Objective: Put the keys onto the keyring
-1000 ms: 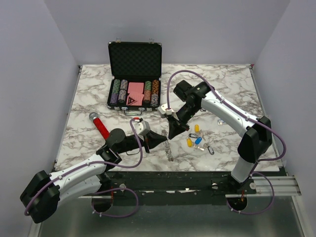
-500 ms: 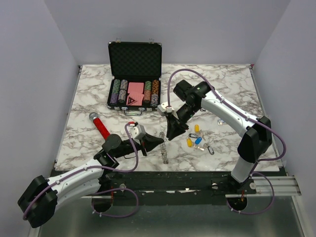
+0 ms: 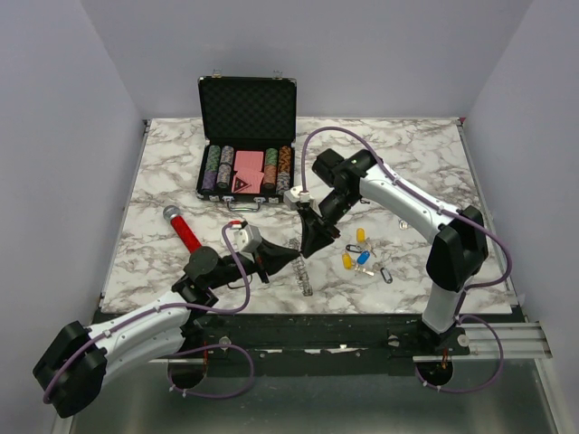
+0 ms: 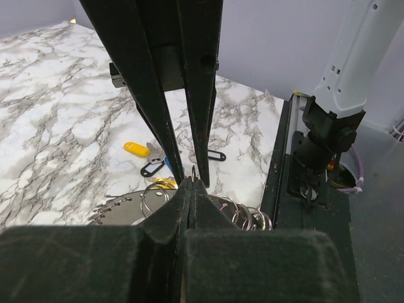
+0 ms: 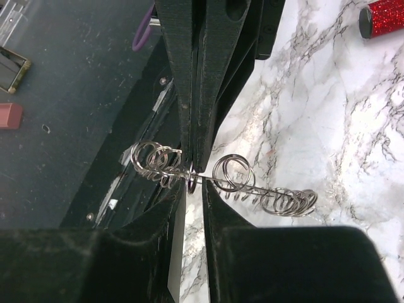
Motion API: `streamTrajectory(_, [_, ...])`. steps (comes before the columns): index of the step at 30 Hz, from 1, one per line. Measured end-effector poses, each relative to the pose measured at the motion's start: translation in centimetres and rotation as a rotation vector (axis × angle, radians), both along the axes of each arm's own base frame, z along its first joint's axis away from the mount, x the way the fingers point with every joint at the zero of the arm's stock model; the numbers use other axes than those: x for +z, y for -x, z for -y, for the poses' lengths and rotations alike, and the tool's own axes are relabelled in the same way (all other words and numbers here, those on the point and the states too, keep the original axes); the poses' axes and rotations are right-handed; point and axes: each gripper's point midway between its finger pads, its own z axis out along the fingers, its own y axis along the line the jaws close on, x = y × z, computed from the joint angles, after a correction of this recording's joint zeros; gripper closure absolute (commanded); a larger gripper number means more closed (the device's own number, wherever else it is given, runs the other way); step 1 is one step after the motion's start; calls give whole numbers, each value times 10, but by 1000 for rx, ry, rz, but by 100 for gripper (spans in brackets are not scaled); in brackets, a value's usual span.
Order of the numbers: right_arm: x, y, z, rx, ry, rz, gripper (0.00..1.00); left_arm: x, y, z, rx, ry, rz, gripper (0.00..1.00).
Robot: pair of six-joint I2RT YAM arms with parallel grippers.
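Note:
The keyring (image 3: 304, 274), a silvery band fringed with small wire rings, hangs just above the table's front edge, and my left gripper (image 3: 284, 259) is shut on it. In the left wrist view its closed fingertips (image 4: 189, 187) pinch the keyring (image 4: 120, 213). My right gripper (image 3: 313, 246) points down at the same spot. Its jaws (image 5: 193, 189) stand slightly apart, straddling one small ring of the keyring (image 5: 278, 199) and touching nothing I can see. The keys (image 3: 361, 257), with yellow, blue and black heads, lie loose on the marble just right of both grippers; a yellow one (image 4: 136, 149) shows past the fingers.
An open black poker chip case (image 3: 246, 108) stands at the back left. A red glittery stick (image 3: 185, 233) lies left of the left gripper. The table's front edge and the dark rail (image 4: 284, 170) run directly under the keyring.
My right gripper's jaws have parted from shut and shifted slightly left over the keyring. The left gripper has nudged the keyring a little left, still shut on it.

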Motion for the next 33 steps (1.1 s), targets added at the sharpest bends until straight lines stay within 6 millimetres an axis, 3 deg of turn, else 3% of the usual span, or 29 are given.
streamTrajectory(13, [0,0,-1,3,-5,2,99,-1,-4,-1,24,5,-19,100])
streamTrajectory(19, [0,0,-1,3,-6,4,99,-1,-4,-1,23,5,-20,99])
streamTrajectory(22, [-1,0,0,3,1,8,99,-3,-5,1,20,-1,-28,87])
streamTrajectory(30, [-2,-1,1,2,9,14,99,-8,-6,4,5,-17,-55,87])
streamTrajectory(33, [-2,-1,1,2,9,14,99,-8,-6,4,3,-20,-59,94])
